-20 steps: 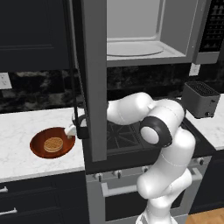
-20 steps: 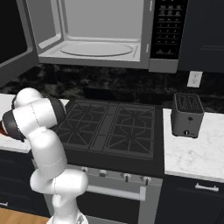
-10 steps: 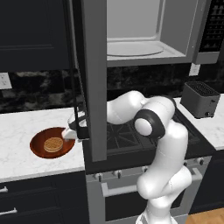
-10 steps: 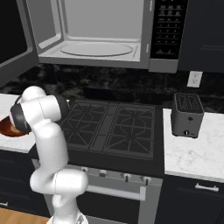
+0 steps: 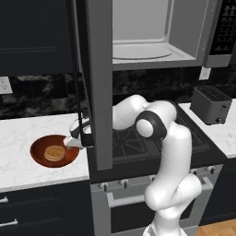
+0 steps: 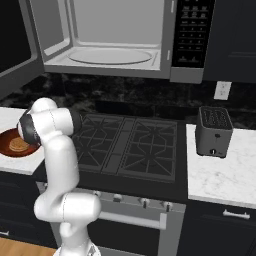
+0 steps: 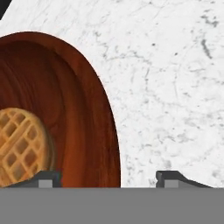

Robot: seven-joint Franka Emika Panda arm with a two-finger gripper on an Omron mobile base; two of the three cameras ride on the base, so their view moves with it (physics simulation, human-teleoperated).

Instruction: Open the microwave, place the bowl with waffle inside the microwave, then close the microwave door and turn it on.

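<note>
The reddish-brown bowl (image 5: pixel 39 150) sits on the white counter left of the stove, with the round waffle (image 5: pixel 54 152) lying in its middle. My gripper (image 5: pixel 73 143) is down at the bowl's right rim. In the hand view the gripper (image 7: pixel 109 178) is open, and its fingertips (image 7: pixel 49 178) straddle the rim of the bowl (image 7: pixel 83 109), one inside near the waffle (image 7: pixel 19 146) and one over the counter. The microwave (image 5: pixel 152 50) hangs above the stove, and the microwave door (image 5: pixel 99 83) is swung wide open. From the right I see the bowl (image 6: pixel 6 145) and waffle (image 6: pixel 19 144) behind my arm.
The open door's edge hangs over the counter just right of the bowl, close to my forearm. A gas stove (image 6: pixel 130 145) lies under the microwave (image 6: pixel 115 35). A grey toaster (image 6: pixel 214 131) stands on the right counter. White marble counter (image 7: pixel 175 87) spreads beside the bowl.
My hand has come down and left to the bowl's right rim, and the elbow has swung higher. Bowl and waffle have shifted slightly left; the door has not moved.
</note>
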